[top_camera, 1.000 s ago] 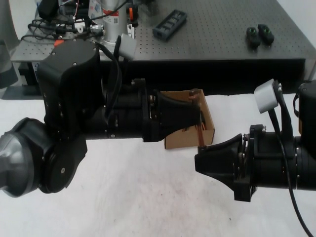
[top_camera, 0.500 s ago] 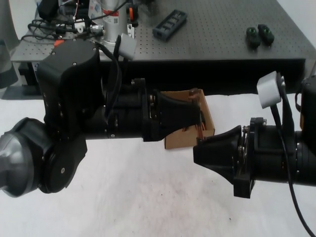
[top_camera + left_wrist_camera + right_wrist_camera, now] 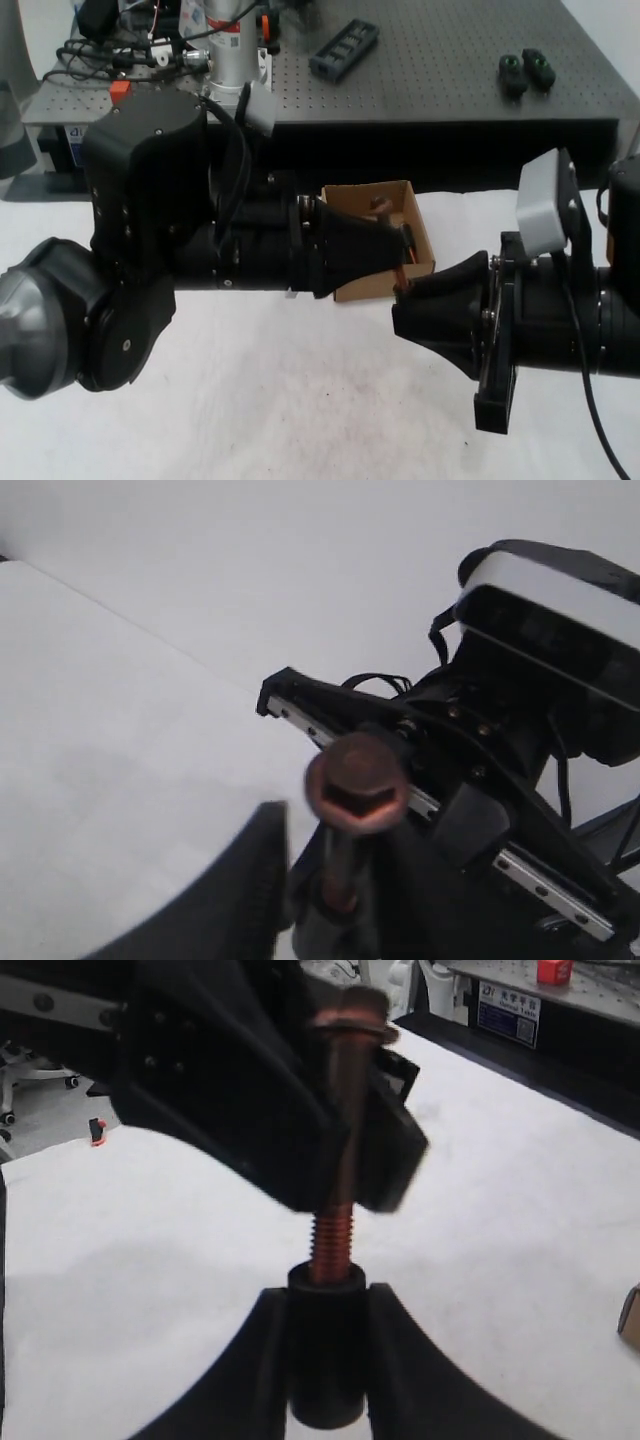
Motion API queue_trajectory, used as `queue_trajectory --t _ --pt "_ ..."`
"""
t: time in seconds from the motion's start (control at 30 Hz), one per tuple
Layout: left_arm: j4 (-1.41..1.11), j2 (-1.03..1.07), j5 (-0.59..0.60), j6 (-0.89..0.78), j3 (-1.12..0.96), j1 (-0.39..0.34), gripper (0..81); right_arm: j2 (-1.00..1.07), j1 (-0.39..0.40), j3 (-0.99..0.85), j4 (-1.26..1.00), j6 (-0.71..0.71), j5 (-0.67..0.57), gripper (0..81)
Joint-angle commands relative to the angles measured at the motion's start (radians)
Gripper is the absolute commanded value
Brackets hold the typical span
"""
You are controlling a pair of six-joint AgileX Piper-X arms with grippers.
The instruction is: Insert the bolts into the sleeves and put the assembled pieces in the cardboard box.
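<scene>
right arm has closed in on left arm over last second; left arm shifted, baring more of cardboard box (image 3: pixel 362 190). meaning: bolt (image 3: pixel 332 1240) tip now sits in sleeve (image 3: pixel 325 1360) mouth with threads exposed, so insertion looks begun, not seated. your left end effector (image 3: pixel 335 900) pinches bolt shank below head; right end effector (image 3: pixel 325 1370) pinches sleeve, in line with bolt. both meet above white surface (image 3: pixel 300 400), just in front of box. box wall close behind fingertips; open surface on near side.

Tip of the bolt (image 3: pixel 343 1130) hidden inside the sleeve (image 3: pixel 325 1360) — cardboard box (image 3: pixel 352 197) half-covered by the left arm (image 3: pixel 200 250).
</scene>
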Motion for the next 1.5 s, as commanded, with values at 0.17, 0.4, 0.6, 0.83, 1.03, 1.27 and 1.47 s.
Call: queue_trajectory --t 0.17,0.4,0.6,0.83,1.03,1.27,1.47 --pt "0.013 -0.01 -0.087 0.033 -0.003 -0.001 48.1 -0.002 -0.012 -0.012 -0.125 -0.008 0.054 2.3" --pt "0.013 -0.01 -0.087 0.085 -0.003 -0.001 47.5 -0.002 -0.014 -0.012 -0.226 0.021 0.263 2.3" --pt "0.022 -0.01 -0.127 0.085 -0.003 -0.001 47.3 0.069 -0.036 -0.037 -0.314 0.084 0.41 2.3" --pt "0.193 -0.01 -0.36 0.133 -0.003 -0.001 25.4 0.44 -0.085 -0.299 -0.158 0.084 0.485 2.3" --pt "0.346 -0.064 -0.535 0.181 0.002 -0.001 0.6 0.791 -0.087 -0.632 0.02 0.076 0.589 2.3" --pt "0.578 -0.273 -0.835 0.233 0.079 -0.001 0.7 1.083 -0.087 -0.968 0.274 0.097 0.607 2.3" --pt "0.691 -0.47 -0.936 0.177 0.218 -0.001 0.7 1.133 -0.087 -1.022 0.357 0.156 0.55 4.6"
